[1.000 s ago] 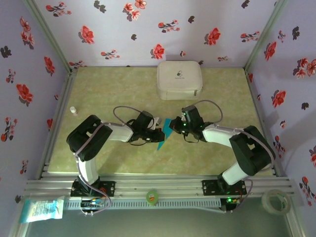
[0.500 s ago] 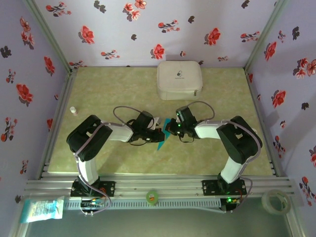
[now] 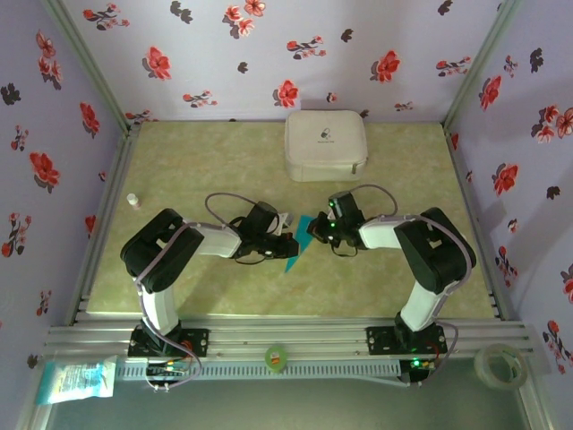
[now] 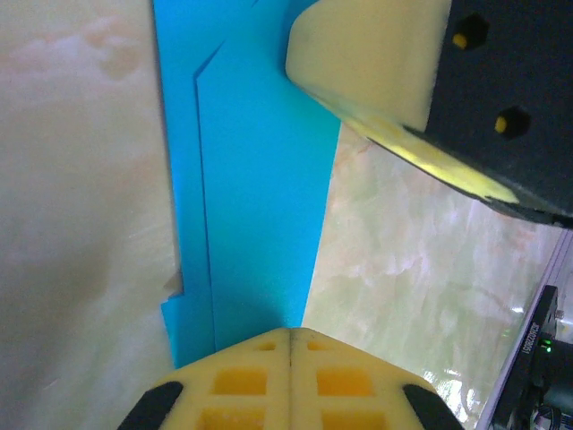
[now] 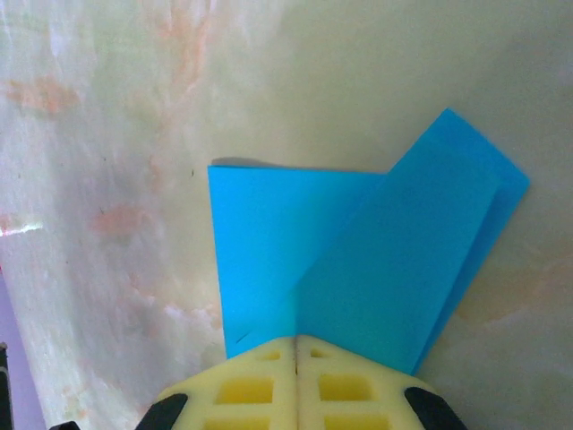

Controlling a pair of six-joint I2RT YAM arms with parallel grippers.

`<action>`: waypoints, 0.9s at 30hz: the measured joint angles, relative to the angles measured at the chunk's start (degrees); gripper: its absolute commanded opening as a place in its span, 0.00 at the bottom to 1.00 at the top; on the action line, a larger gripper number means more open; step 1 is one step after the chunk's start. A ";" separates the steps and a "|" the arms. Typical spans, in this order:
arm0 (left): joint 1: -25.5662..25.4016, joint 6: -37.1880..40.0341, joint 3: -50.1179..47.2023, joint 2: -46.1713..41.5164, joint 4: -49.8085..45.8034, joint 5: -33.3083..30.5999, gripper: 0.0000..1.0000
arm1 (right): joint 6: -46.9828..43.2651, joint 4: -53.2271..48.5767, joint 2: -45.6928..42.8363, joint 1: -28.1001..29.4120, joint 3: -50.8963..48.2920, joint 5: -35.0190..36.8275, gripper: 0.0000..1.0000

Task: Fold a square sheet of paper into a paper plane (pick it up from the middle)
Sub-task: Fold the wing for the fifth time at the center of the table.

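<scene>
Sheet of paper [image 4: 260, 179] was thin, matt, smooth turquoise; creases crisp, layers lying flat. Table top [image 4: 403, 269] around the paper looked glossy and marbled, with faint reflections. Fingers of left gripper [image 4: 289, 345] and right gripper [image 5: 296, 349] were matt cream-yellow moulded plastic with grid pockets. Zip case [image 3: 325, 143] beyond the paper looked white, matt, cloth-like.

The paper [image 3: 297, 240] lies mid-worktop [image 3: 197, 161] between the grippers, the left gripper [image 3: 285, 244] closed on its left edge, the right gripper [image 3: 315, 232] closed on its right edge. The case [image 3: 326, 145] sits behind them, near the back wall. A small bottle [image 3: 133, 201] stands by the worktop's left edge. In front, beyond the rail [image 3: 286, 338], a packet [image 3: 76, 379] lies at the left and a tape roll [image 3: 491, 365] at the right
</scene>
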 measured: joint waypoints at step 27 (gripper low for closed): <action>0.09 0.00 -0.85 0.00 1.70 0.72 0.00 | -0.07 -7.37 -0.50 -9.64 4.22 4.90 0.08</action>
